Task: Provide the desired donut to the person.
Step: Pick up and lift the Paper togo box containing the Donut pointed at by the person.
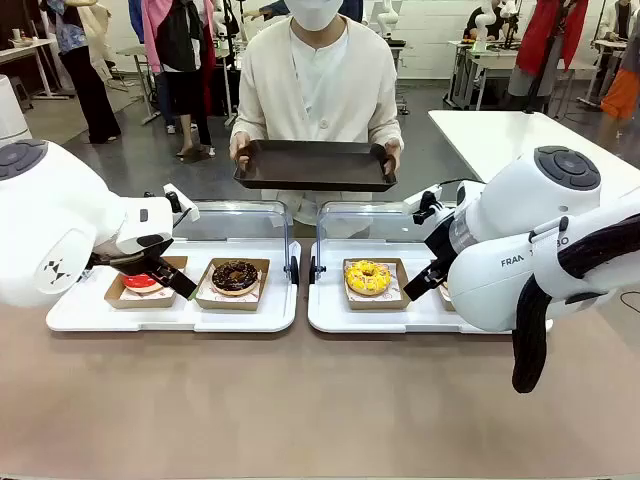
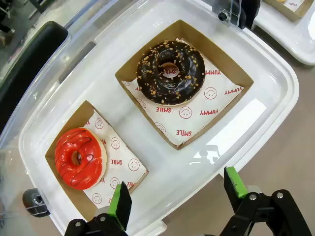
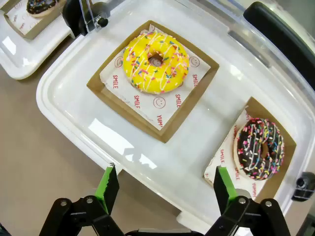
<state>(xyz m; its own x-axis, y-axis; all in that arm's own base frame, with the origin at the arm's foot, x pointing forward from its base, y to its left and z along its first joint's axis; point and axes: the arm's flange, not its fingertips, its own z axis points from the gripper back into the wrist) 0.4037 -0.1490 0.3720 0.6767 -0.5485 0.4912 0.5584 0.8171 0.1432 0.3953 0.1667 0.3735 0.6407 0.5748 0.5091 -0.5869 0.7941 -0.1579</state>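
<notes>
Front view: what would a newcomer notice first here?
The person at the far side holds out a dark tray. In front of it, bright donuts sit boxed on two white trays: red donut at left, yellow donut right of centre. The left tool and right tool hang open over them.

Bright overhead light glares off the white tray (image 3: 113,137).

The left arm (image 1: 60,235) reaches in over the left side of the table (image 1: 300,400) and the right arm (image 1: 530,250) over its right side, and the left gripper (image 2: 177,189) and right gripper (image 3: 166,173) both point down, jaws wide apart, holding nothing.
</notes>
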